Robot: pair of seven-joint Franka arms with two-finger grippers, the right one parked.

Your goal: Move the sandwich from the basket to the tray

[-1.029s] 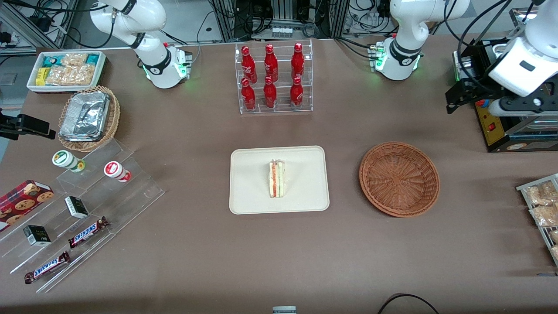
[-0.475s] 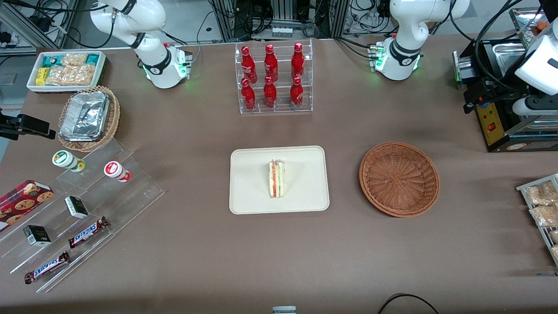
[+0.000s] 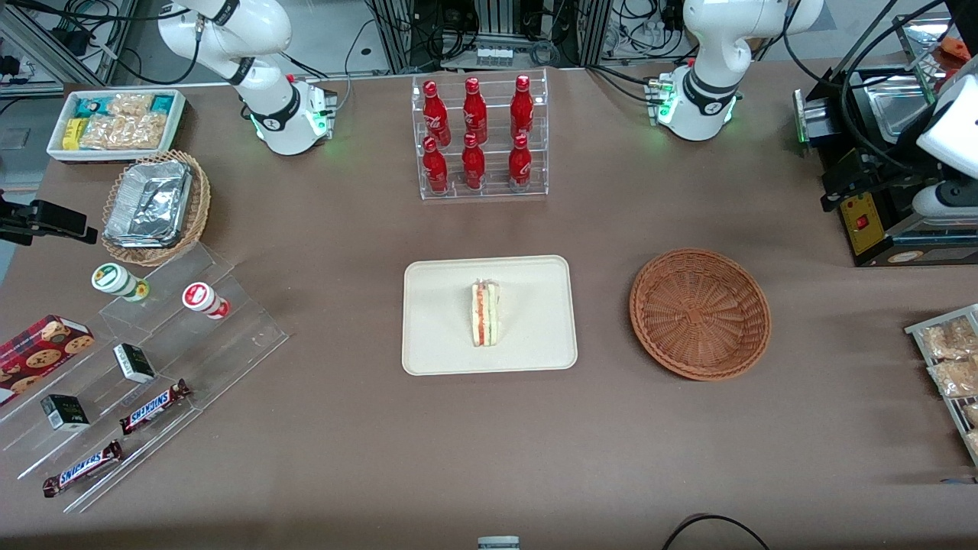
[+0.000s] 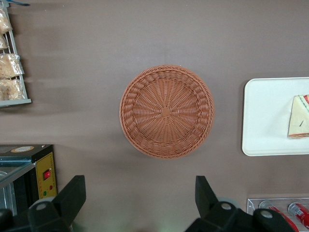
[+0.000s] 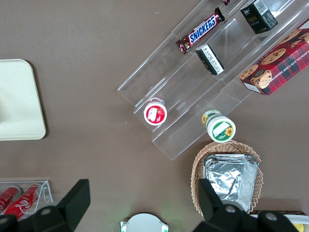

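Clock directions are read on the counter from the front camera, with twelve pointing away from it. The tray lies at the middle of the counter, and the sandwich rests on it near its centre. The basket sits at the tray's three o'clock, apart from it, toward the working arm's end. A bottle rack stands at the tray's twelve o'clock. A basket of foil containers sits at its ten o'clock, with a snack box at that basket's twelve. A stepped stand lies at the tray's nine o'clock. The claw hangs above the counter at the basket's two o'clock, beside a machine.
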